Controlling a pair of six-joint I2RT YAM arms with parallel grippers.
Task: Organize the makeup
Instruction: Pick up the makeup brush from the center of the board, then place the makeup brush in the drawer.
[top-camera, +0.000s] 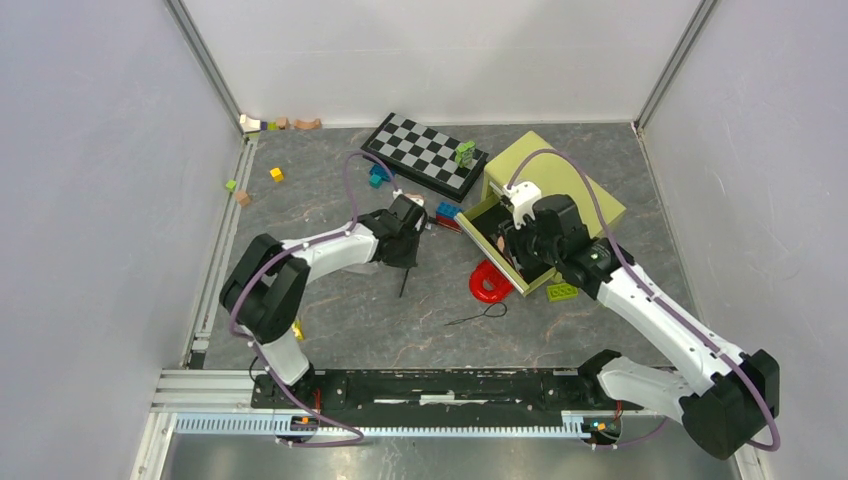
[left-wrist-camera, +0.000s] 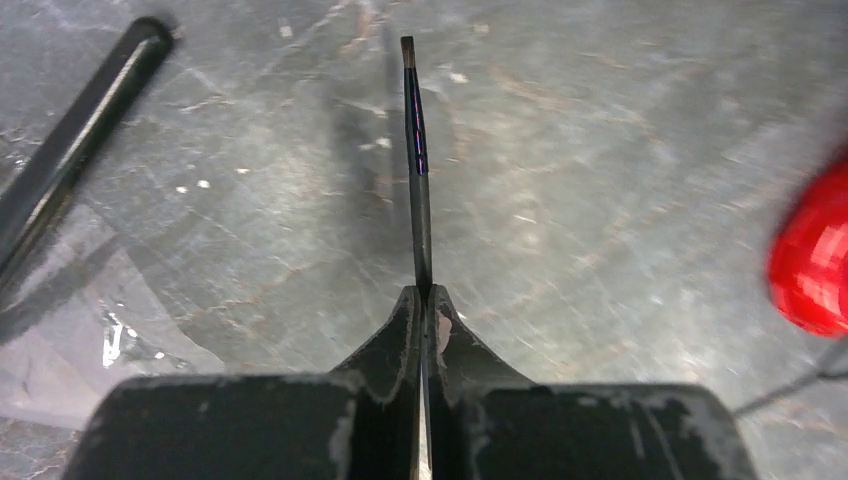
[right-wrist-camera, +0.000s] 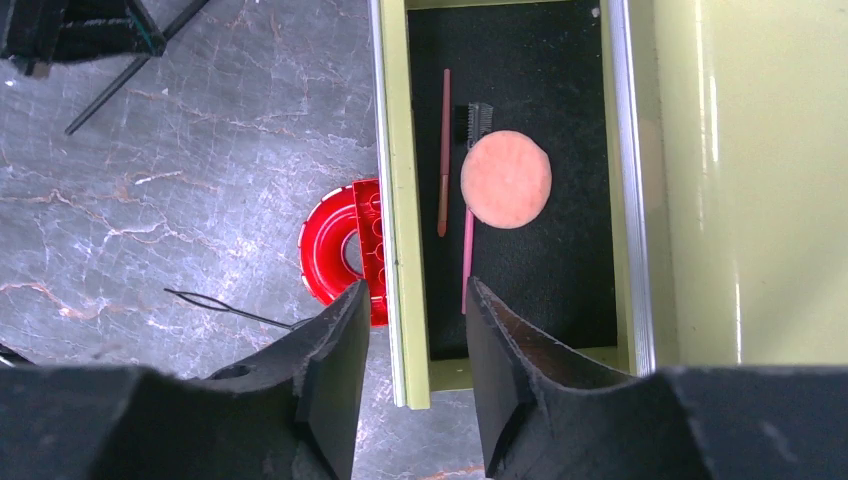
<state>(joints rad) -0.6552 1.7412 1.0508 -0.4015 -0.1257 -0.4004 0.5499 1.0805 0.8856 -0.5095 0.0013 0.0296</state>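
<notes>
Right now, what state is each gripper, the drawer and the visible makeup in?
Left gripper: shut on the thin black brush.
Right gripper: open, empty, above the drawer's rim.
Drawer: pulled open.
Peach puff: lying flat inside the drawer.
Pink pencil: lying inside the drawer, beside the puff.

Rear overview, close downward wrist views, red piece (right-wrist-camera: 369, 250) shared

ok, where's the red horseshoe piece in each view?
Top external: red horseshoe piece at centre, against the green drawer wall.
Left wrist: it blurred at right edge, beyond the held thin brush.
Right wrist: it left of centre, against that wall.
Landmark: black wire loop beside it, top and right wrist.
</notes>
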